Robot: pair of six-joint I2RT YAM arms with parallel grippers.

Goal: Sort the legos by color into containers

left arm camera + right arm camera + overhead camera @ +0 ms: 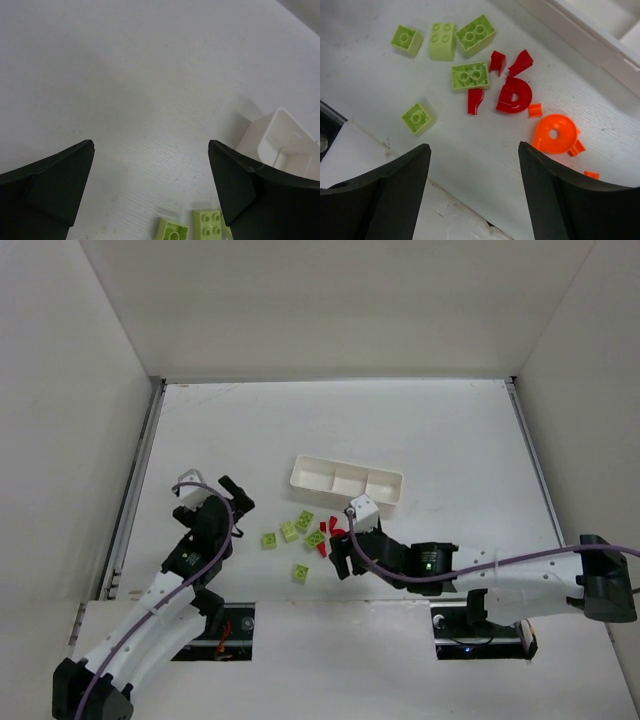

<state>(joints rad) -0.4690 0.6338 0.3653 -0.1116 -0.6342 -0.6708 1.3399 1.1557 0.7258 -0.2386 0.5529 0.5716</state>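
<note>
The white three-compartment tray (345,483) lies mid-table; no bricks show in it. In the right wrist view, several lime green bricks (470,75) lie top left, one apart (417,118). Red pieces (514,95) lie in the middle. An orange ring piece (555,134) and small orange bits (535,110) lie right, below the tray's wall (585,30). My right gripper (473,145) is open and empty, hovering just near of the pile (340,555). My left gripper (238,495) is open and empty, left of the green bricks (288,530). Two green bricks (210,222) and the tray (285,142) show past its jaws (151,143).
White walls enclose the table on the left, back and right. The table's near edge (385,145) runs just under my right gripper. The right arm (500,575) stretches along the near edge from the right.
</note>
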